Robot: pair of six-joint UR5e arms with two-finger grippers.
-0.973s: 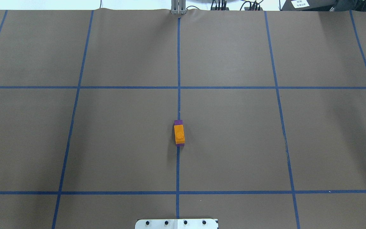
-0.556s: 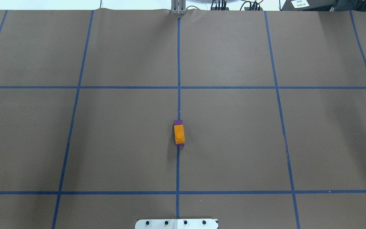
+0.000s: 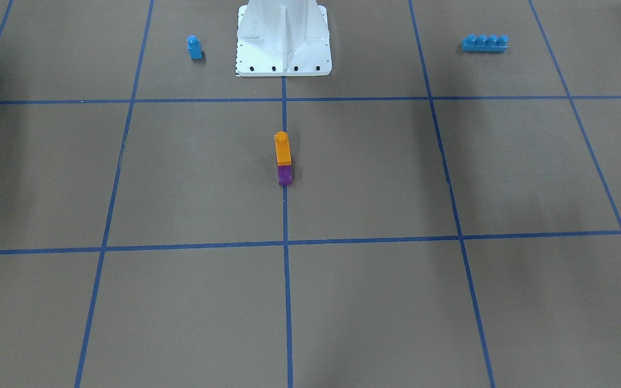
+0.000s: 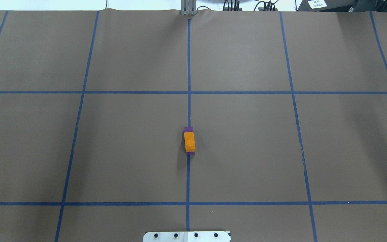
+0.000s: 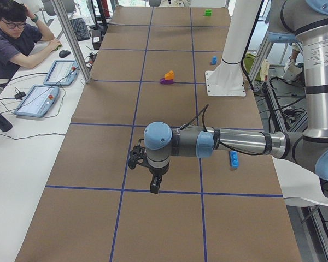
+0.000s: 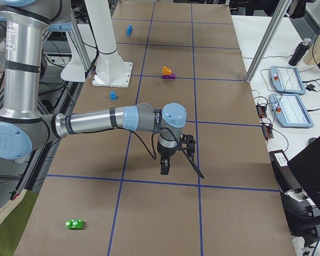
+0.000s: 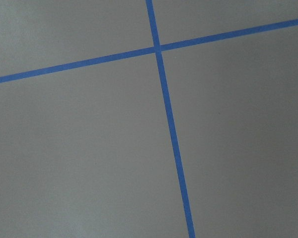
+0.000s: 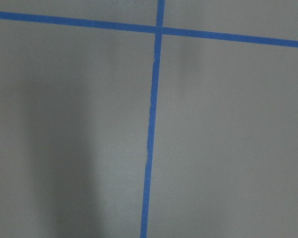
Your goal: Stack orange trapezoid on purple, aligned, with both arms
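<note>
The orange trapezoid [image 4: 189, 141] sits on top of the purple brick [image 4: 188, 129] on the centre tape line, in front of the robot base. In the front-facing view the orange trapezoid [image 3: 283, 150] stands stud up on the purple brick [image 3: 285, 175]. No gripper touches the stack. My left gripper [image 5: 153, 185] shows only in the exterior left view, hanging over the table far from the stack. My right gripper [image 6: 164, 169] shows only in the exterior right view, likewise far off. I cannot tell whether either is open or shut. Both wrist views show only brown paper and blue tape.
A small blue single-stud brick [image 3: 194, 47] and a long blue four-stud brick [image 3: 484, 42] lie on either side of the white robot base [image 3: 283, 54]. A green brick [image 6: 74, 224] lies at the table's right end. An operator [image 5: 11, 33] sits beside the table.
</note>
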